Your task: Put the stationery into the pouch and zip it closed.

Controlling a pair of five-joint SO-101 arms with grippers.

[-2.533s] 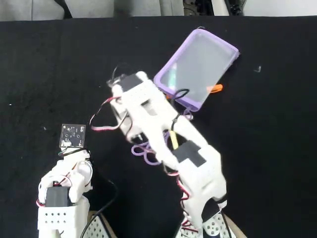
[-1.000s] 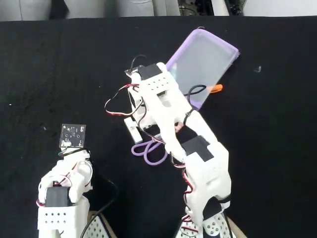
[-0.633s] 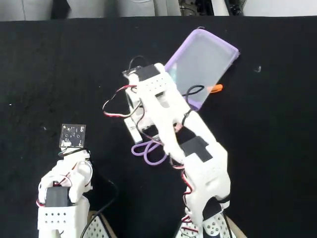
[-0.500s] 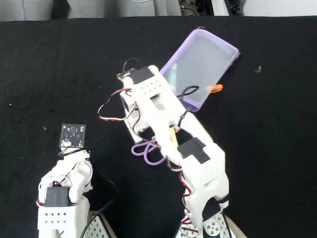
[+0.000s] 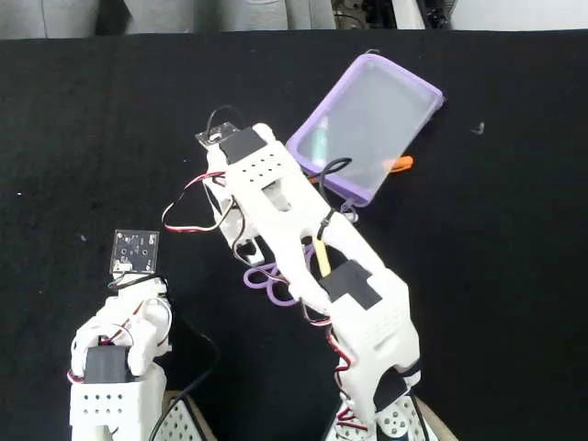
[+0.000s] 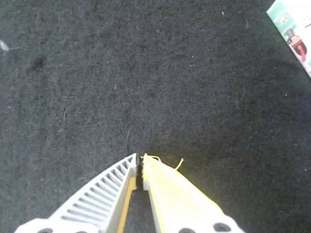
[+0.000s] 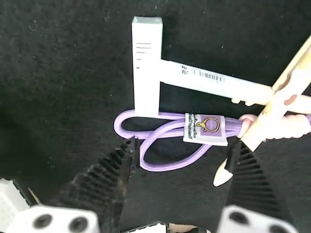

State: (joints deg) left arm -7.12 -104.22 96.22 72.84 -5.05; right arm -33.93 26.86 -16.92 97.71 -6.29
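Observation:
The translucent pouch (image 5: 367,119) with a purple rim lies at the back right of the black table. A purple cord (image 5: 266,280) lies coiled in front of it, under my right arm (image 5: 266,184). In the right wrist view my right gripper (image 7: 183,145) hangs open above the cord (image 7: 155,118) and its paper tag (image 7: 204,128). Just beyond lie two crossed white boxes (image 7: 146,68) and a pale pink pen (image 7: 282,97). My left arm (image 5: 115,354) is folded at the front left. Its gripper (image 6: 141,162) is shut on nothing, low over the bare cloth.
A small orange piece (image 5: 401,163) sticks out at the pouch's near edge. A white printed item (image 6: 291,34) shows at the edge of the left wrist view. Black cloth (image 5: 496,276) covers the table, with open room on the right and at the far left.
My right arm's wrist has swung to the left, away from the pouch, and now covers the white box that showed beside it. The left arm has not moved.

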